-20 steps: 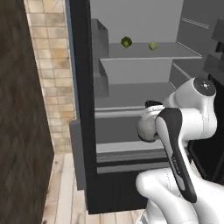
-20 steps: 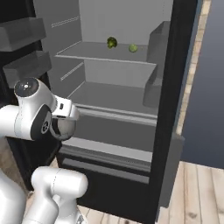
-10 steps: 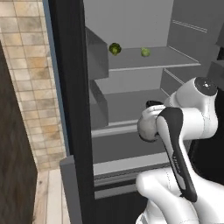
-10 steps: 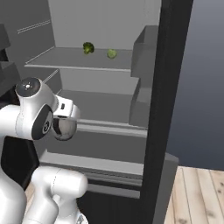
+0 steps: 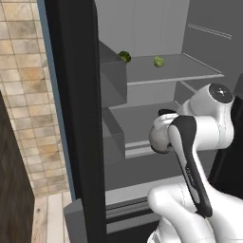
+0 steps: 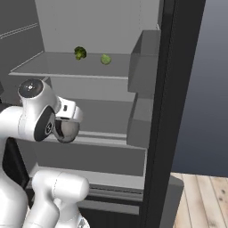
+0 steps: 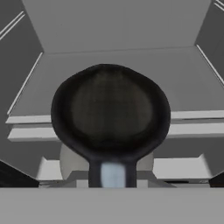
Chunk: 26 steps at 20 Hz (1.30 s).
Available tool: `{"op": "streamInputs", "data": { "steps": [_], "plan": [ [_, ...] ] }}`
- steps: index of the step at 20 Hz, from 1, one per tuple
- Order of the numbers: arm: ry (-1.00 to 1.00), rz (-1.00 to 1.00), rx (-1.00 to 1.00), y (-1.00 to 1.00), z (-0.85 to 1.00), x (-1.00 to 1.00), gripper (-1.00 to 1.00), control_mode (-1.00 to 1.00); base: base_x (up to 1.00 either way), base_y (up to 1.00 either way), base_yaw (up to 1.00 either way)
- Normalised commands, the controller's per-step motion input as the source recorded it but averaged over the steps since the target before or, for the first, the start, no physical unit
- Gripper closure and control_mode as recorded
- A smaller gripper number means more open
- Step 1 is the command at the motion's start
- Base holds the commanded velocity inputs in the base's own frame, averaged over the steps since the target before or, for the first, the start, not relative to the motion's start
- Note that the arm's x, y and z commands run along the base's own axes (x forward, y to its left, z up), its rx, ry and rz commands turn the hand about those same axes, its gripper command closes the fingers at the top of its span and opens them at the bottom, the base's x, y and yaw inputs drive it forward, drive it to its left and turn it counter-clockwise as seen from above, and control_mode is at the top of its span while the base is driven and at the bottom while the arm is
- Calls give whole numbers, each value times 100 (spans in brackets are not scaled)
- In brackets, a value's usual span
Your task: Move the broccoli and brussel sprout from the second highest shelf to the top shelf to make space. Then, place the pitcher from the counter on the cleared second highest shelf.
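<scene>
The fridge stands open; the broccoli (image 5: 125, 57) and the brussel sprout (image 5: 159, 61) sit apart on one grey shelf (image 5: 190, 73), the broccoli to the left; the pitcher (image 7: 109, 114), dark rim toward the camera, sits clenched in the hand (image 6: 67, 129) before the lower shelves.
</scene>
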Motion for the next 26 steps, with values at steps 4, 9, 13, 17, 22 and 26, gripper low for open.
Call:
{"op": "streamInputs", "data": {
  "steps": [4, 9, 13, 17, 22, 26],
  "plan": [
    [0, -4, -4, 0, -21, 28, 100, -100, 0, 0, 0],
    [-1, -5, -4, 0, -23, 41, 100, -100, 0, 0, 0],
    [-6, -3, -2, 0, -19, 41, 100, -100, 0, 0, 0],
    [-8, -2, -3, 0, -18, 46, 100, -100, 0, 0, 0],
    [-7, -1, -1, 0, -25, 49, 100, -100, 0, 0, 0],
    [-2, 0, 0, 0, -12, 53, 100, -100, 0, 0, 0]
  ]
}}
